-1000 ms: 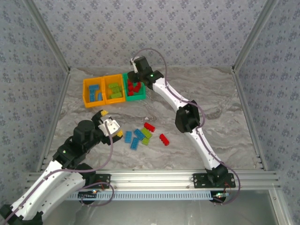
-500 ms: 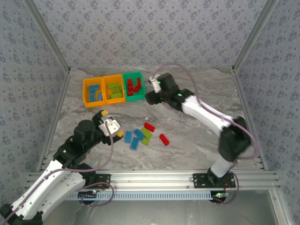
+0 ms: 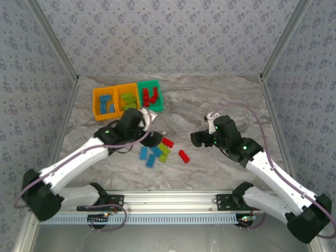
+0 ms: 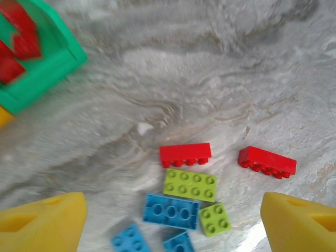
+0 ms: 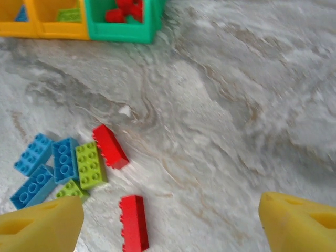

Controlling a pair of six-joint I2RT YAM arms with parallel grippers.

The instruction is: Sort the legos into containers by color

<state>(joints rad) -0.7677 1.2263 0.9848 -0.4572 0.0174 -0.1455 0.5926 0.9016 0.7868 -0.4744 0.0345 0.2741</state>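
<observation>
Noted marbled table (image 3: 220, 100), papered walls (image 3: 173, 37) and a metal rail (image 3: 173, 199) along the near edge. Logged one white speck (image 4: 143, 127) on the table between the green bin (image 4: 47, 65) and the loose legos (image 3: 156, 150). Saw nothing lying between either gripper and that pile.

Counted seven loose legos mid-table: two red, two lime, three blue. Found bins (image 3: 126, 100) in a row at far left. Blue legos sit in the left orange bin (image 3: 96, 105), lime in the middle orange bin (image 3: 127, 111) and red in the green one.

Found left gripper (image 4: 170, 226) spread wide, clasping nothing. Placed it just beside the pile's far-left edge in the top view. From its wrist, saw a red lego (image 4: 185, 154), big lime lego (image 4: 190, 185), small lime lego (image 4: 214, 219) and blue lego (image 4: 171, 211) between the fingertips (image 4: 44, 226). Saw a second red lego (image 4: 267, 161) ahead of the right-hand tip.

Found right gripper (image 5: 169, 226) likewise spread and empty, right of the pile and apart from it. Saw that second red lego between its tips.

Found both grippers well above the table. Noted two blue legos cut off by the left wrist view's lower edge. Noted the green bin there blurred and cropped. Found bins cropped at the top of the right wrist view, orange contents hard to read.
</observation>
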